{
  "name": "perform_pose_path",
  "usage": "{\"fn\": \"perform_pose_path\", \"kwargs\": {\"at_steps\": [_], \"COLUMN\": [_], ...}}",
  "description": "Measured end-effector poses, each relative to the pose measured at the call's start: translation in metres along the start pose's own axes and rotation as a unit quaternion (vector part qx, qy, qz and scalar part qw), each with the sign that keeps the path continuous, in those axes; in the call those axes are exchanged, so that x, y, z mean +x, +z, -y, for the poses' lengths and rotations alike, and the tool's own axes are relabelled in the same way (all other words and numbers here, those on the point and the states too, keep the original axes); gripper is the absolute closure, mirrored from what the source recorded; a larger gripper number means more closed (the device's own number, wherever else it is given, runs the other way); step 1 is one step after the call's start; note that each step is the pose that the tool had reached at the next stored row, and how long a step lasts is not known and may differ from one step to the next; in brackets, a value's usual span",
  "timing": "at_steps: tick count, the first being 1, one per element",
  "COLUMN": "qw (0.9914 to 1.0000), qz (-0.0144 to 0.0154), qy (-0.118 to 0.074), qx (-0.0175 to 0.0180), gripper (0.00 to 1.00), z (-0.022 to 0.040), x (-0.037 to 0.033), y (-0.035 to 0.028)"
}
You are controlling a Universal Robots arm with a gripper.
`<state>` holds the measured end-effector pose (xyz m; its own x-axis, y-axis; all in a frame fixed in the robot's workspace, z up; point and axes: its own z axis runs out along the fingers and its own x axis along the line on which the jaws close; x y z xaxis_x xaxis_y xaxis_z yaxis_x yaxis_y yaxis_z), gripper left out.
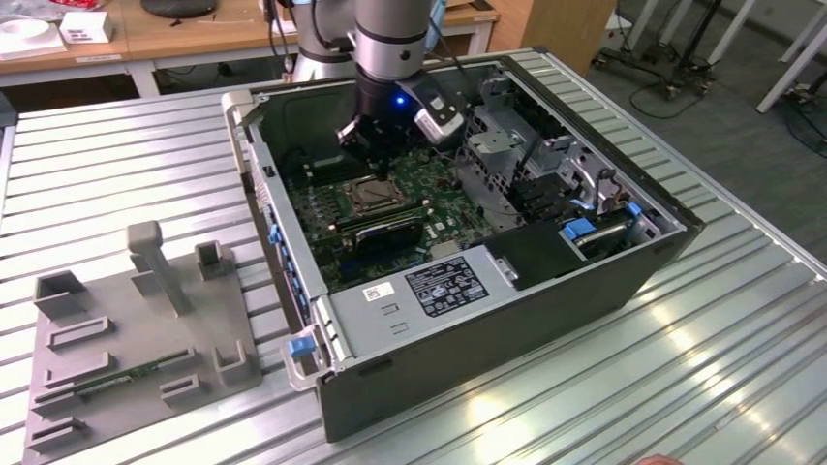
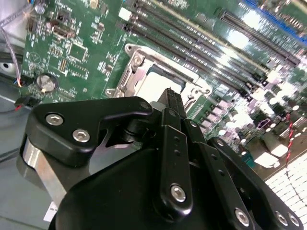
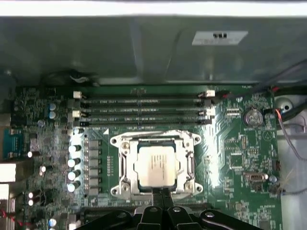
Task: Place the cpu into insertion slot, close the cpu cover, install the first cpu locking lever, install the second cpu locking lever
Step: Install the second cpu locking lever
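The cpu (image 3: 156,165) lies flat in the socket on the green motherboard, its pale metal top showing through the open centre of the cpu cover (image 3: 125,163). That cover lies down flat around the chip. In the exterior view the socket (image 1: 372,197) sits inside the open computer case, just below my gripper (image 1: 368,155). In the first wrist view my gripper (image 3: 161,197) hovers at the socket's near edge, its two black fingers pressed together with nothing between them. The second wrist view shows the fingers (image 2: 171,103) above the cover (image 2: 129,72).
The case walls (image 1: 265,184) surround the board. Memory slots (image 3: 144,110) run beside the socket, with a coin battery (image 3: 252,116) and loose cables (image 3: 288,129) to one side. A drive cage (image 1: 517,145) stands at the exterior view's right. A grey fixture (image 1: 130,329) sits on the table at the left.
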<state>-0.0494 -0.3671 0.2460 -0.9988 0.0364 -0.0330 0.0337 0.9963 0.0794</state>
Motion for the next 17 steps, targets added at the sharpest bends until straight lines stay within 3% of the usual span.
{"fn": "perform_pose_path", "kwargs": {"at_steps": [5, 17], "qw": [1.0, 1.0], "qz": [0.0, 0.0], "qy": [0.0, 0.0], "qx": [0.0, 0.0001], "gripper": [0.89, 0.89], "z": [0.0066, 0.013], "x": [-0.0003, 0.0011], "y": [-0.0005, -0.0004]}}
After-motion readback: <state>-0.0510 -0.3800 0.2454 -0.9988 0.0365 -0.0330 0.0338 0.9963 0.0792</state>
